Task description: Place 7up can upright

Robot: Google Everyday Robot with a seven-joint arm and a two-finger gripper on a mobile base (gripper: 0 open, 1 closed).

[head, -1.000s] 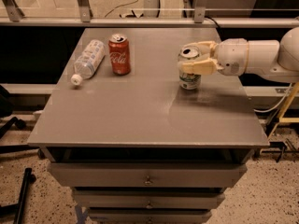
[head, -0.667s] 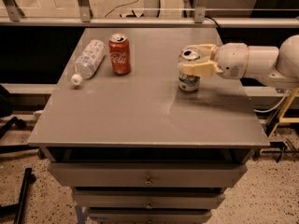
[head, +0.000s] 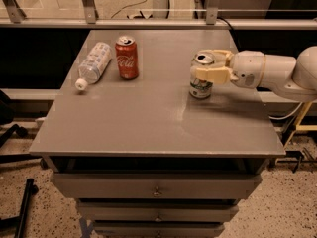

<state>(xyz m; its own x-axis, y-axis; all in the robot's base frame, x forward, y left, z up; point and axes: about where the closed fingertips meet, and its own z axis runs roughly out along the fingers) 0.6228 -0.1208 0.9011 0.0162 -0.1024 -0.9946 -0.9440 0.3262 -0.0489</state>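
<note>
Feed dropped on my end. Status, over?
Pincer opening around 7up can, right of view. Can upright, base on tabletop. Coca-Cola can and bottle close together, far left.

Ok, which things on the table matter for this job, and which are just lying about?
Job:
- 7up can, upright on the table
- end effector, opening around the can's top

Lying about:
- Coke can, upright, far left
- bottle, on its side beside it
</note>
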